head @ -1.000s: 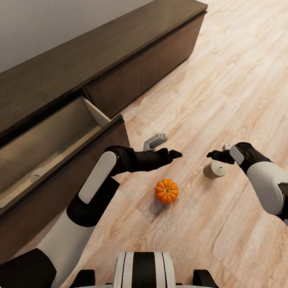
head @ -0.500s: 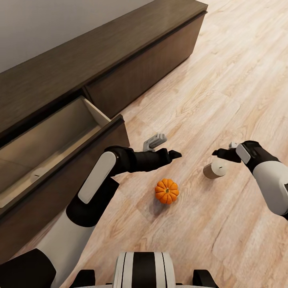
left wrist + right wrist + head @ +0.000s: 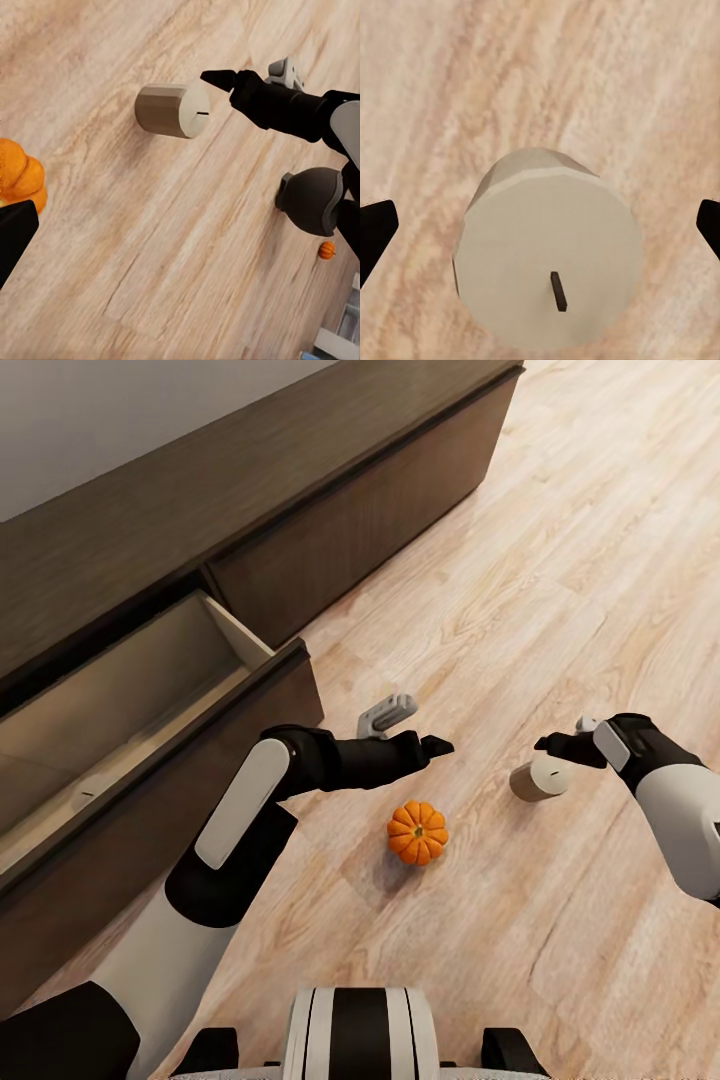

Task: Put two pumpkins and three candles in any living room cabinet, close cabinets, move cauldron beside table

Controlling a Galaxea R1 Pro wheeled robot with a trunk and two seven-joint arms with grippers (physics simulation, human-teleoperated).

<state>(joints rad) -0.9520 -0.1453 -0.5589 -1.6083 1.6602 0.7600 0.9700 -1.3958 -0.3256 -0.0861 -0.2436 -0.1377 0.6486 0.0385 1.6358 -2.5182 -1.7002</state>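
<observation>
A tan candle stands on the wood floor, its wick showing in the right wrist view. My right gripper hovers just over it, open, with a fingertip on either side of the candle and no contact. An orange pumpkin sits on the floor to the candle's left. My left gripper hangs open above and behind it, holding nothing. The left wrist view shows the candle, the near pumpkin and a second pumpkin farther off. The dark brown cabinet runs along the wall.
The cabinet's left drawer is pulled out wide over the floor, close beside my left arm. The right cabinet front is shut. Open wood floor stretches to the right and ahead.
My right gripper has drawn back a little to the right, off the candle's near side. The head view has shifted slightly. Candle, pumpkin and left arm stay put.
</observation>
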